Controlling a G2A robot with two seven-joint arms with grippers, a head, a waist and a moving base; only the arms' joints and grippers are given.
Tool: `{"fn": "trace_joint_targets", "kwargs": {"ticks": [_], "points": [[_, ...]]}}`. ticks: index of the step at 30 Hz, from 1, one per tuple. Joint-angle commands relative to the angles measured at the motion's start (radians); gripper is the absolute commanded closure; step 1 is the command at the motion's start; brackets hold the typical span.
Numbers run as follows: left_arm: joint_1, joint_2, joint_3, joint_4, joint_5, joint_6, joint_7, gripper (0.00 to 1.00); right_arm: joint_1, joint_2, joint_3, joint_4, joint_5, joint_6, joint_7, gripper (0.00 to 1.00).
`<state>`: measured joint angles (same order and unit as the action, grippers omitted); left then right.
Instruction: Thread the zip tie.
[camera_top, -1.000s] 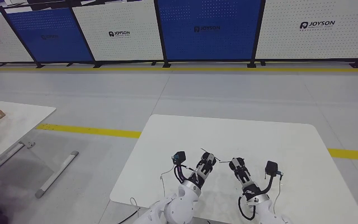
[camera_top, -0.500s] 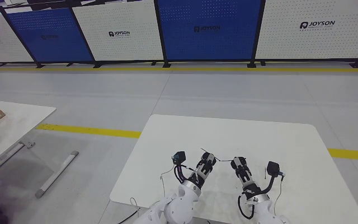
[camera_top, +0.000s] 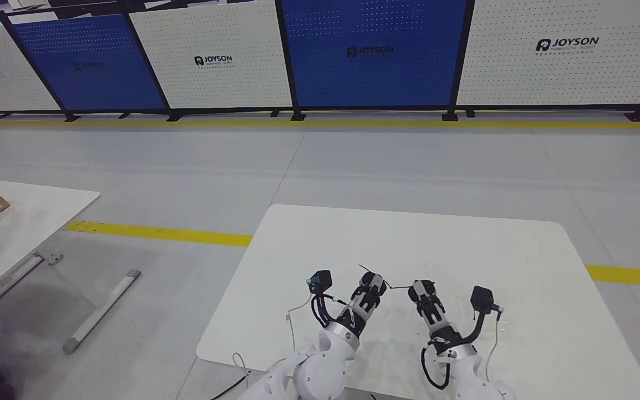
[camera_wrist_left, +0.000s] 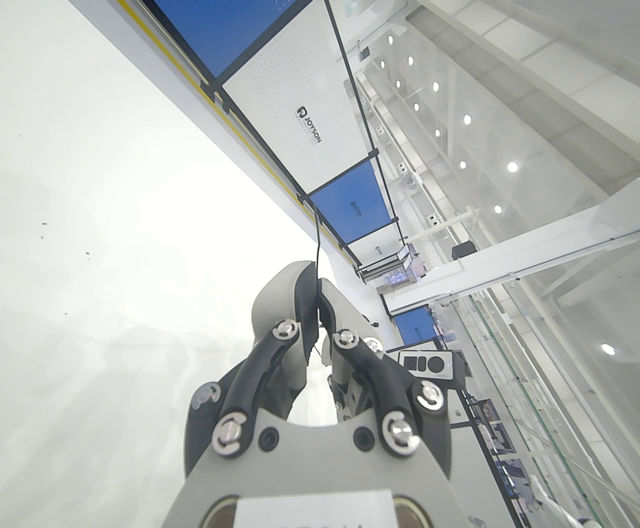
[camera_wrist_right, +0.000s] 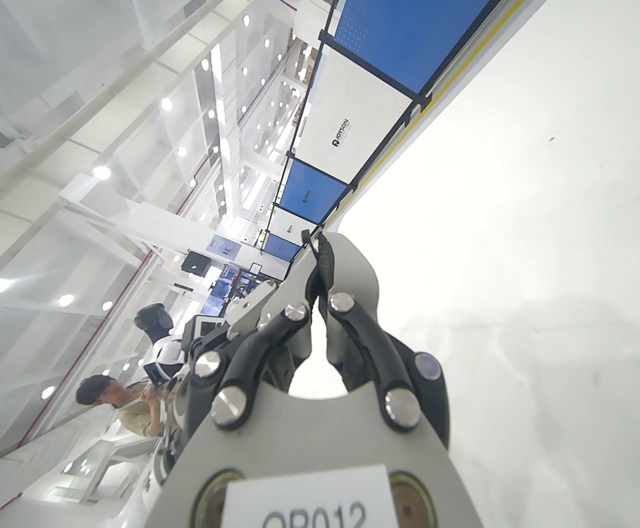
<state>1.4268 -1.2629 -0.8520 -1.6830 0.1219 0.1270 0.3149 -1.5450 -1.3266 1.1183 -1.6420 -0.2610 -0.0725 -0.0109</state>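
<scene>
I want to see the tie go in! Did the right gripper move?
Yes, slightly. In the top view the right gripper has slid toward the left gripper, away from the table's right edge.

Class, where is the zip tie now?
Top view: the zip tie bridges the left gripper and right gripper, both pinching it, above the near side of the table.

- The left gripper (camera_top: 371, 284) sat at 9 o'clock of the right gripper (camera_top: 417, 291), over the 6 o'clock part of the table (camera_top: 450, 240).
- The zip tie (camera_top: 397, 287) bridged them, pinched in both.
</scene>
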Motion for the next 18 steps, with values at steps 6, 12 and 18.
{"fn": "trace_joint_targets", "kwargs": {"ticks": [6,12,18], "points": [[0.0,0.0,0.0,0.0,0.0,0.0,0.0,1.0,0.002,-0.008,-0.006,0.009,0.063,-0.003,-0.013,1.0],[0.0,0.0,0.0,0.0,0.0,0.0,0.0,1.0,0.002,-0.008,-0.006,0.009,0.063,-0.003,-0.013,1.0],[0.0,0.0,0.0,0.0,0.0,0.0,0.0,1.0,0.002,-0.008,-0.006,0.009,0.063,-0.003,-0.013,1.0]]}}
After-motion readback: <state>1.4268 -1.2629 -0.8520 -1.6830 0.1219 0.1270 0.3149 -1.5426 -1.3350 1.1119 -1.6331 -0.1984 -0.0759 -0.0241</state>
